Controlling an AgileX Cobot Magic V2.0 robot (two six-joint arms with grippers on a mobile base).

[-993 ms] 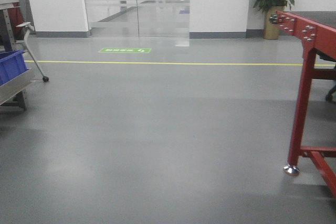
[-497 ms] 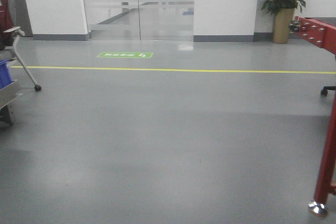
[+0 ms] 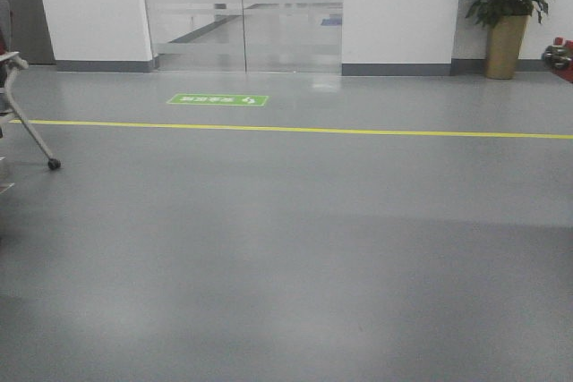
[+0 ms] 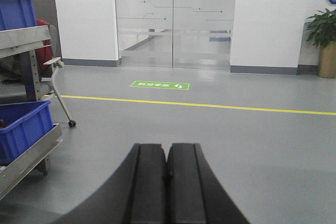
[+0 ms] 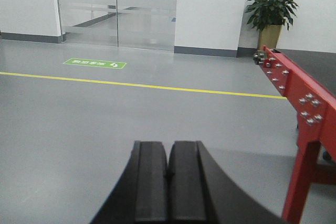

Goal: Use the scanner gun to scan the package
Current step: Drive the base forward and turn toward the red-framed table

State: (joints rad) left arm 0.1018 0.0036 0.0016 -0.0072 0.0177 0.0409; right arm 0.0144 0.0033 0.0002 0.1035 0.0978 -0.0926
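The package and the scanner gun are out of view in every frame. My left gripper (image 4: pixel 167 148) points forward over the grey floor, its two black fingers pressed together with nothing between them. My right gripper (image 5: pixel 168 145) is in the same pose, shut and empty, above bare floor. Neither gripper shows in the front view.
A metal rack with blue bins (image 4: pixel 21 129) stands left of the left gripper. A chair leg with a caster (image 3: pixel 54 164) is at the left. A red frame (image 5: pixel 304 129) stands at the right. A potted plant (image 3: pixel 506 6) and glass doors (image 3: pixel 242 11) are ahead, past a yellow floor line (image 3: pixel 295 130).
The view has shifted: the red frame slid out to the right, the blue bin and rack left the front view, and the doors and plant sit further right and closer.
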